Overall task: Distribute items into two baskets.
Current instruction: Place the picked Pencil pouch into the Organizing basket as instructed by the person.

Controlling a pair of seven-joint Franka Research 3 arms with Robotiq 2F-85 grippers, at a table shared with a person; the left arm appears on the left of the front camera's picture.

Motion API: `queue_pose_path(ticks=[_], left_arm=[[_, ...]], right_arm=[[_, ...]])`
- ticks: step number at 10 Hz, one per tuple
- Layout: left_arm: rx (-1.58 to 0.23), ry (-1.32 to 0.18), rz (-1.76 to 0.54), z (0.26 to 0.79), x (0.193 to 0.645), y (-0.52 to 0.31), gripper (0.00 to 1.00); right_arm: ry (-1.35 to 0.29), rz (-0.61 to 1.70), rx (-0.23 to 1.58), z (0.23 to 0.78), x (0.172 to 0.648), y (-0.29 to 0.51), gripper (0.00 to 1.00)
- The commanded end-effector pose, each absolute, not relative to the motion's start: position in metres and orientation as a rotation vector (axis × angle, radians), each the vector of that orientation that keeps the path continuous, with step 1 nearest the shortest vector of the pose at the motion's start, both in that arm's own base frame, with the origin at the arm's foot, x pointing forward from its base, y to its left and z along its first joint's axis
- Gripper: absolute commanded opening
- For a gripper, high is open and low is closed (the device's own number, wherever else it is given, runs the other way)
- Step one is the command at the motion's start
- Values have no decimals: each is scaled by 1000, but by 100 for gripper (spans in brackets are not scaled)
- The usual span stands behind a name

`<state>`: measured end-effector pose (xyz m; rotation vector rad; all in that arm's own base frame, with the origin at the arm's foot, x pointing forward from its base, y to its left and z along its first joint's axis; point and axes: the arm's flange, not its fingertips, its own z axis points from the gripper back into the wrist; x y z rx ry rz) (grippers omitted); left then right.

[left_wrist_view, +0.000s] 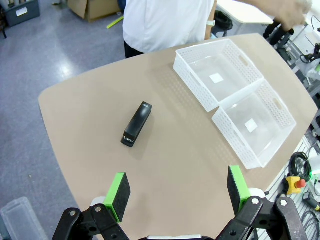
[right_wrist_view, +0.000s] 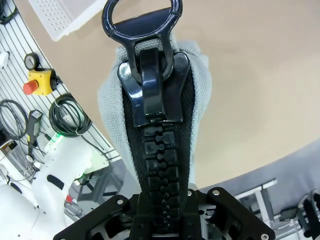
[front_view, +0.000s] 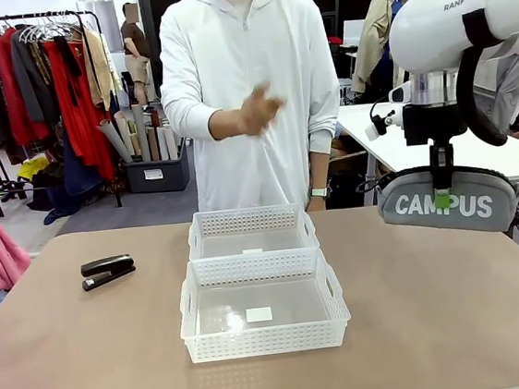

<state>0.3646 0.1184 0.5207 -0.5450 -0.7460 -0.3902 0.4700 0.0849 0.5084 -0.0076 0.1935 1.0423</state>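
Note:
My right gripper (front_view: 442, 196) is shut on the top of the grey "CAMPUS" zip pouch (front_view: 446, 203), which hangs in the air above the table's far right edge. In the right wrist view the pouch (right_wrist_view: 155, 125) and its black zipper run straight up from between my fingers. The black stapler (front_view: 108, 270) lies on the table at the left; it also shows as the stapler (left_wrist_view: 137, 124) ahead of my open left gripper (left_wrist_view: 179, 192), which hovers high above the table. Two white baskets sit mid-table: the near basket (front_view: 266, 341) and the far basket (front_view: 249, 221), touching end to end.
A person in a white top stands at the far side, one hand (front_view: 255, 111) raised at chest height. Bare tabletop (front_view: 72, 353) lies around the baskets. A clothes rack (front_view: 45, 96) and another table stand behind.

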Motion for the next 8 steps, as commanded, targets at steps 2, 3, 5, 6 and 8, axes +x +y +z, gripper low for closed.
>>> queue_pose_path(ticks=[2,3,5,6,8], left_arm=[[-557,-761,-391,520,366,119,100],[-557,-761,-391,520,366,119,100],[-557,-761,-391,520,366,119,100],[-557,-761,-391,520,366,119,100],[-557,-761,-391,520,366,119,100]], right_arm=[[201,1040,-19,514,473,84,0],[201,1040,-19,514,473,84,0],[201,1040,-19,514,473,84,0],[201,1040,-19,514,473,84,0],[201,1040,-19,514,473,84,0]])
